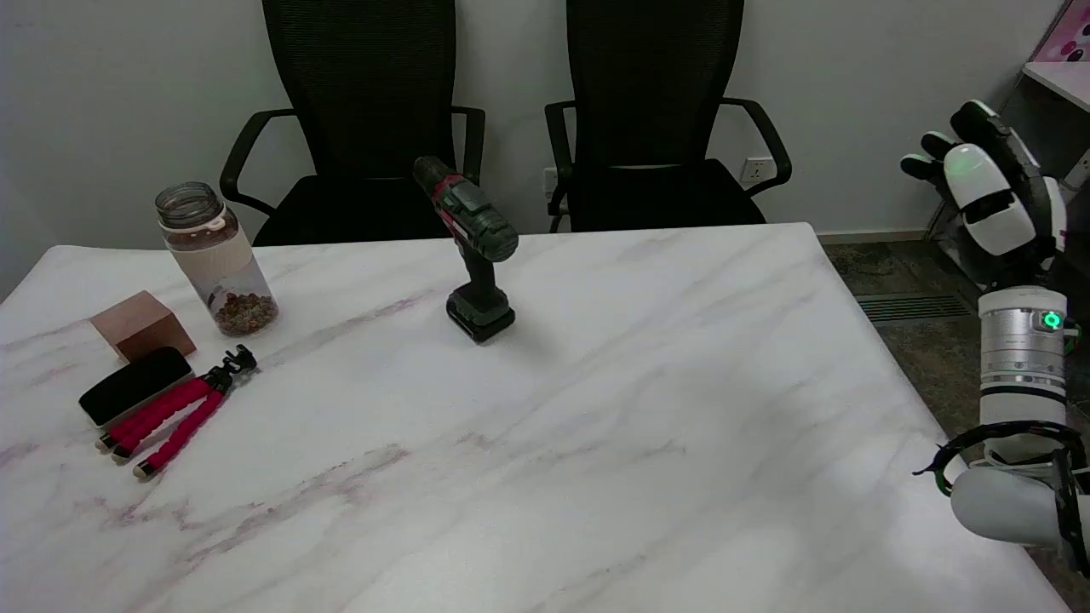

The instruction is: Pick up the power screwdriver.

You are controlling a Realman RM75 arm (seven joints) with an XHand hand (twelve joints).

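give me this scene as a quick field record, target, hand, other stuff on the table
target: power screwdriver, dark green with red trim, standing upright on its base near the table's far middle
right hand: right hand raised off the table's right edge, fingers apart, holding nothing, far from the target
table: white marble-patterned table
left cluster: clear jar with brown bits at the bottom; copper-coloured block; black case; red flexible mini tripod
background: two black office chairs
task status: not yet picked up
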